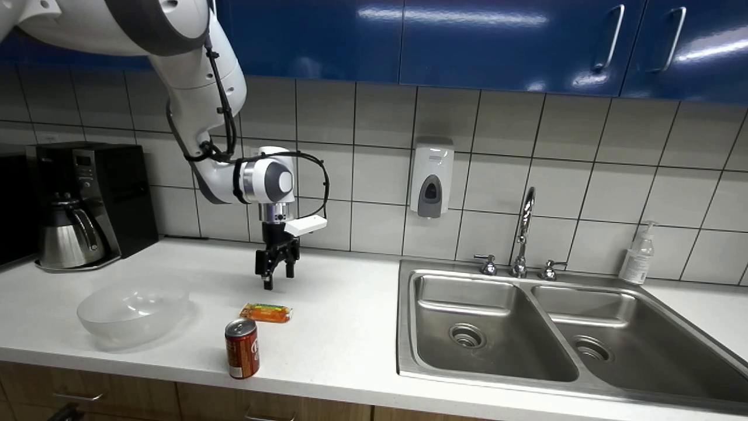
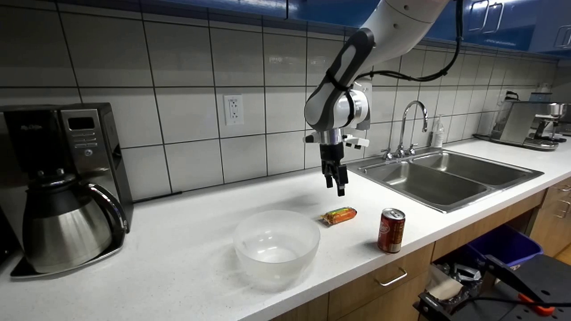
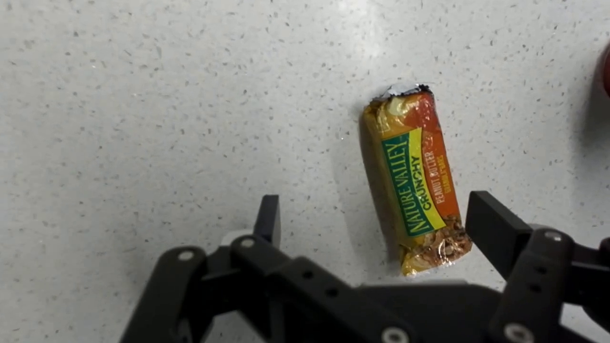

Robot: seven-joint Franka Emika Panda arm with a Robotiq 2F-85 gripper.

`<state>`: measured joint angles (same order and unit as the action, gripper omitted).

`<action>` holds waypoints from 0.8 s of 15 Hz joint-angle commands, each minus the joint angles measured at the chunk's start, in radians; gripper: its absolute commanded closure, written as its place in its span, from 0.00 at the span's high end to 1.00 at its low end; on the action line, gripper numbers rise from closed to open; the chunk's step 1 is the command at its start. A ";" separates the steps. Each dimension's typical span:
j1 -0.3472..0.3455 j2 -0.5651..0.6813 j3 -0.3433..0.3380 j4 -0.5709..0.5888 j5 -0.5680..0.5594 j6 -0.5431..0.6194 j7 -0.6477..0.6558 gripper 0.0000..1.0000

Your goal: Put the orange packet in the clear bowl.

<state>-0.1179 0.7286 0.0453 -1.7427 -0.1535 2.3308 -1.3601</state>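
White, speckled countertop (image 1: 345, 316) under packet, bowl and can alike. Locate orange packet (image 2: 340, 216) lying flat, between clear bowl (image 2: 285, 269) and red can (image 2: 391, 232) in an exterior view, apart from both. Note can upright near the countertop's front edge, an obstacle near the packet. Note gripper (image 1: 279, 279) pointing down above the countertop, fingers (image 3: 495, 233) spread well apart, gripping nothing.

At one end: coffee maker (image 2: 89, 149) with steel pot (image 2: 67, 236). Toward the other: double sink (image 1: 556, 328) with faucet (image 1: 519, 266). On tiled wall (image 1: 327, 111): soap dispenser (image 1: 432, 169), partly hidden behind arm (image 2: 397, 31) in an exterior view.

Visibility limits: arm cut off at the top in both exterior views. In the wrist view, only a red sliver of can at the edge; lower part covered by gripper linkage. Bowl's base hard to make out through translucent walls. At the border of an exterior view, dark object (image 1: 13, 199), cut off, too little visible to identify. Below the countertop, clutter (image 2: 466, 273) beside purple bin (image 2: 506, 245), too jumbled to identify.
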 commanded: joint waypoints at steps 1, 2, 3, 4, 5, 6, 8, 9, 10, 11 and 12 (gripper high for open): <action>-0.032 -0.023 0.037 -0.052 0.023 0.030 -0.039 1.00; -0.031 -0.023 0.036 -0.062 0.021 0.042 -0.037 1.00; -0.033 -0.022 0.036 -0.070 0.021 0.054 -0.037 1.00; -0.035 -0.019 0.036 -0.081 0.020 0.071 -0.039 1.00; -0.039 -0.018 0.037 -0.091 0.021 0.082 -0.041 1.00; -0.043 -0.017 0.039 -0.101 0.023 0.090 -0.043 1.00; -0.054 -0.020 0.041 -0.126 0.025 0.105 -0.046 1.00; -0.059 -0.022 0.043 -0.137 0.026 0.111 -0.049 1.00; -0.064 -0.027 0.044 -0.152 0.026 0.119 -0.050 1.00; -0.069 -0.033 0.048 -0.168 0.027 0.129 -0.055 1.00; -0.075 -0.036 0.052 -0.180 0.027 0.137 -0.062 1.00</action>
<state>-0.1542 0.7300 0.0675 -1.8619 -0.1439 2.4313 -1.3717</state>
